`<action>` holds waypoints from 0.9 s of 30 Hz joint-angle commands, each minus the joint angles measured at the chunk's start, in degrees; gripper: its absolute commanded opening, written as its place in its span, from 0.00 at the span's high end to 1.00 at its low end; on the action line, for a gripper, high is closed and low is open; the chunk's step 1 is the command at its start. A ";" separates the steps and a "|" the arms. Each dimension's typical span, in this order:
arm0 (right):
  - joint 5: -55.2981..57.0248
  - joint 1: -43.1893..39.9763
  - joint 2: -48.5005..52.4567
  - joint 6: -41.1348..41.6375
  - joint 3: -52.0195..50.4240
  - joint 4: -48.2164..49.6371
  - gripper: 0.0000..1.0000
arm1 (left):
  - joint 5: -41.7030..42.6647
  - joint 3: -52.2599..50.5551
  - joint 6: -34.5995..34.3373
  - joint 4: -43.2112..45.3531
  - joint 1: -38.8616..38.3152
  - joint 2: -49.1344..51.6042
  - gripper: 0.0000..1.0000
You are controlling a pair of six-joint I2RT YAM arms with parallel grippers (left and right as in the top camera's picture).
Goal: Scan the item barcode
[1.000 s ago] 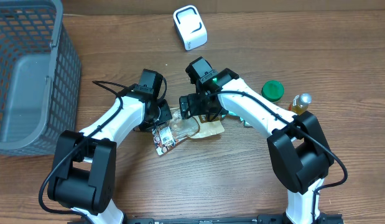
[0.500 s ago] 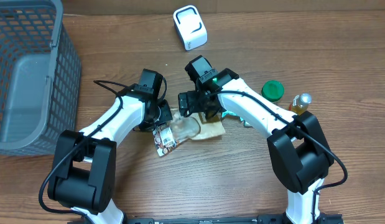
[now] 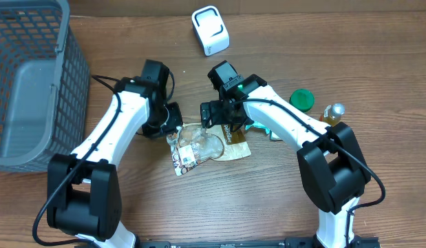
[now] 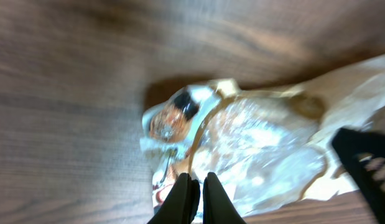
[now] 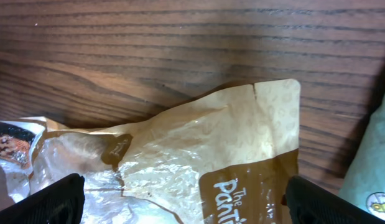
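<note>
Wood-grain counter (image 3: 350,48) is carrying everything, and the snack pouch (image 3: 206,146) is lying flat near its middle, between my two arms. Since a second ago the pouch has hardly moved: its brown lettered panel is showing face up on the right side, and its printed end is pointing toward the near left. My left arm has been rising almost straight up, while my right arm is sitting almost where it was.

My left pincer (image 3: 173,129) is staying pressed fully together at the pouch's upper-left corner. From the left wrist, its closed tips (image 4: 193,196) are hovering right over the crinkled clear film of the pouch (image 4: 260,149). That picture is blurring, so I cannot tell whether any film is being caught between them.

My right pincer (image 3: 223,125) is staying spread as wide as it goes above the pouch's far edge. From the right wrist, the pincer (image 5: 183,205) is over the pouch's right end, one finger (image 5: 40,199) at each lower corner of the view. It is gripping nothing.

Just right of the pouch a pale green packet (image 5: 374,162) is lying on the wood. Farther right, a green-lidded jar (image 3: 301,100) and a yellow bottle (image 3: 332,114) are standing side by side. A white scanner (image 3: 210,29) is sitting at the far edge, well apart from the pouch, and a grey mesh basket (image 3: 34,41) is filling the far-left corner.
</note>
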 commanded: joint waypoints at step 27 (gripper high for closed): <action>-26.58 -0.35 -0.98 3.30 -13.81 21.75 0.19 | -1.27 -6.05 2.86 7.32 -1.49 11.37 0.96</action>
